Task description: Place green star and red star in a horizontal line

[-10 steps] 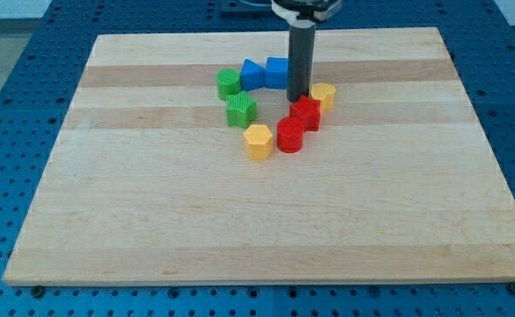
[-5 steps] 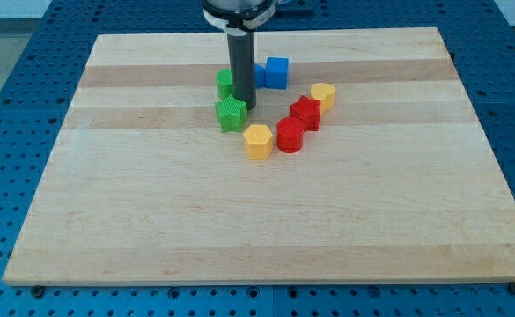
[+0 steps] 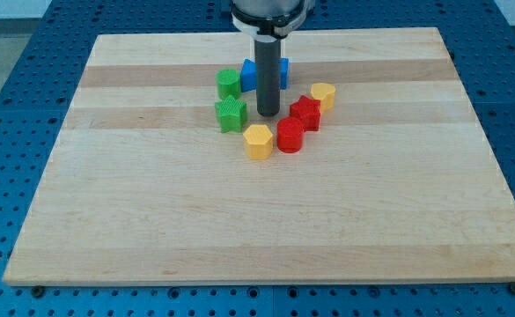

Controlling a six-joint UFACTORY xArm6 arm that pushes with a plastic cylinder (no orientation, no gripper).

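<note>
Nearest to the view's bottom among the blocks is the yellow hexagon block (image 3: 258,141), which lies below my tip (image 3: 268,114) and a little to the view's left of it. Just beside it, to the view's right, stands the red cylinder block (image 3: 290,136), below and to the right of my tip.

My tip rests on the wooden worktop (image 3: 239,220) in the open gap in the middle of the ring of blocks. There is no hand on this arm, only the straight dark rod, so nothing can be open or closed and nothing is gripped. My tip does not seem to touch any block.

The green star block (image 3: 231,114) lies to the view's left of my tip, near it, almost at the same height in the view. The red star block (image 3: 306,113) lies to the view's right of my tip, also near, and it touches the red cylinder block at its lower left. So the two stars sit on opposite sides of my tip, roughly level with each other.

Farther away, the yellow heart-like block (image 3: 323,95) is above and to the right of the red star block, just beside it. The second green block (image 3: 229,84), a cylinder, is above the green star block. Behind the rod are two blue blocks, one (image 3: 248,76) at its left and one (image 3: 283,70) at its right, both partly hidden.
</note>
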